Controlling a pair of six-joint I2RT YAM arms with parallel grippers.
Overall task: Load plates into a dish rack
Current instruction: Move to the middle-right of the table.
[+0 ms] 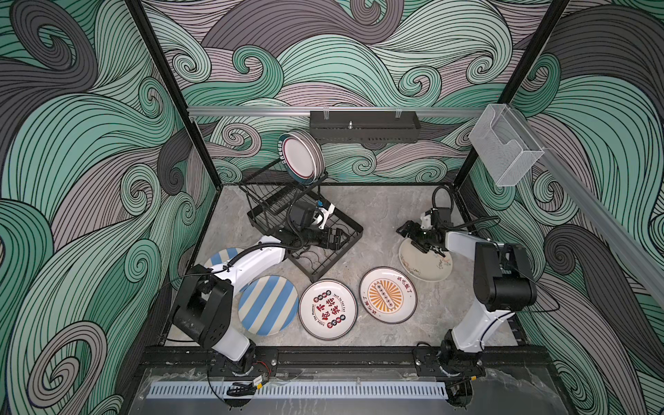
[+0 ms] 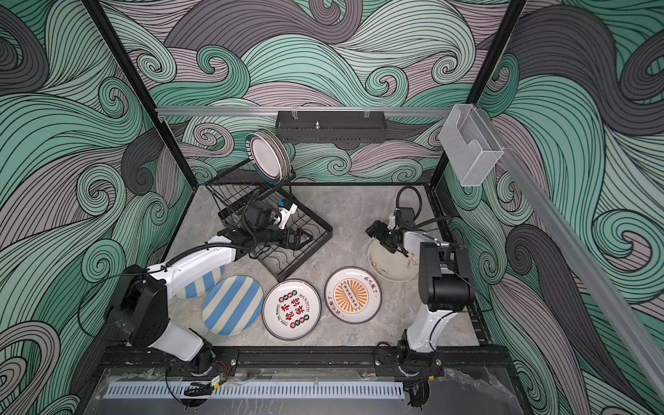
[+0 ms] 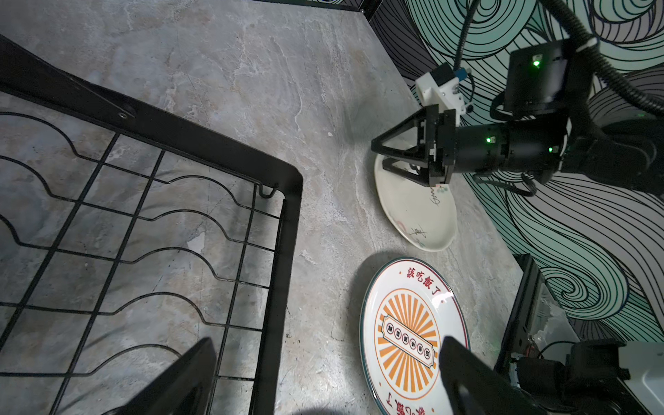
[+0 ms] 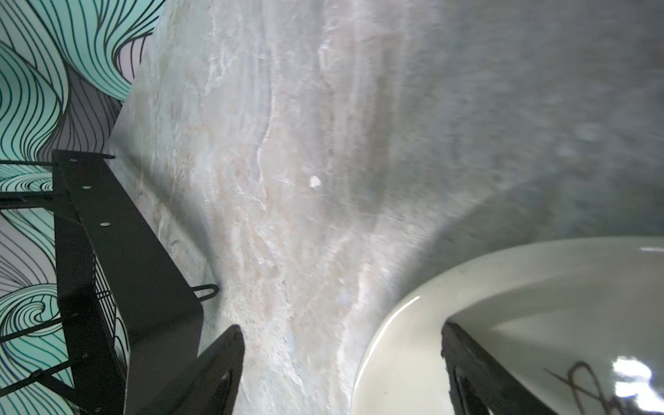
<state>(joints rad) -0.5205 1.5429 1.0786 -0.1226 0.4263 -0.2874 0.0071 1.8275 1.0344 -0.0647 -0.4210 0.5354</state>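
The grey marbled tabletop (image 1: 377, 212) bears the dish rack (image 1: 337, 255) and five plates (image 1: 327, 309) lying flat.

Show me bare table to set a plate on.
Widest bare patch: back centre, between the rack and the cream plate. A smaller one lies front right, between the sunburst plate and the right arm. Crowded: the front row of plates and under the left arm.

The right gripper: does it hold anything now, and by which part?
Nothing is held. The right gripper stands open astride the rim of the cream plate, one finger inside, one outside.
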